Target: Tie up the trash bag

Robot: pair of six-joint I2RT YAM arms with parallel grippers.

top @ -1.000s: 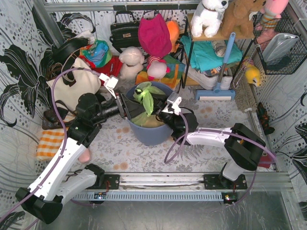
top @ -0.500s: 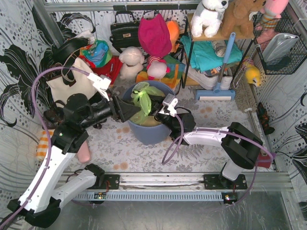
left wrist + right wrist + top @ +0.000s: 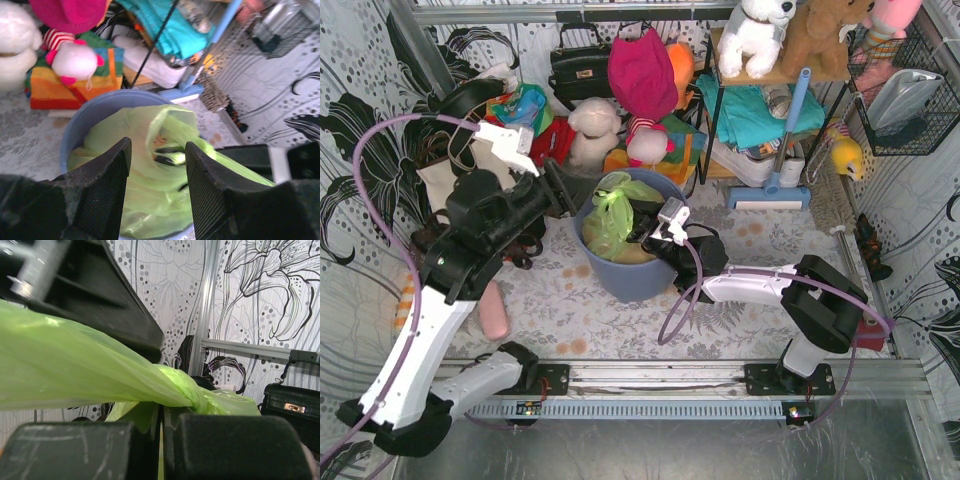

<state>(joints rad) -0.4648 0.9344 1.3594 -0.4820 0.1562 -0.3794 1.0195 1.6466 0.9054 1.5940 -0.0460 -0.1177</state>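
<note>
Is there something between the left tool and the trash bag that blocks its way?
Nothing visible does. The left tool is open, and its wrist view shows the trash bag straight ahead, above the bin rim. The right tool grips the bag from the other side.

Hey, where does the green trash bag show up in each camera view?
Top external: the trash bag sits at centre, in the blue-grey bin.
Left wrist: lower centre, filling the blue-grey bin.
Right wrist: a twisted band across the middle.
Shared landmark: the blue-grey bin, top and left wrist only.
</note>
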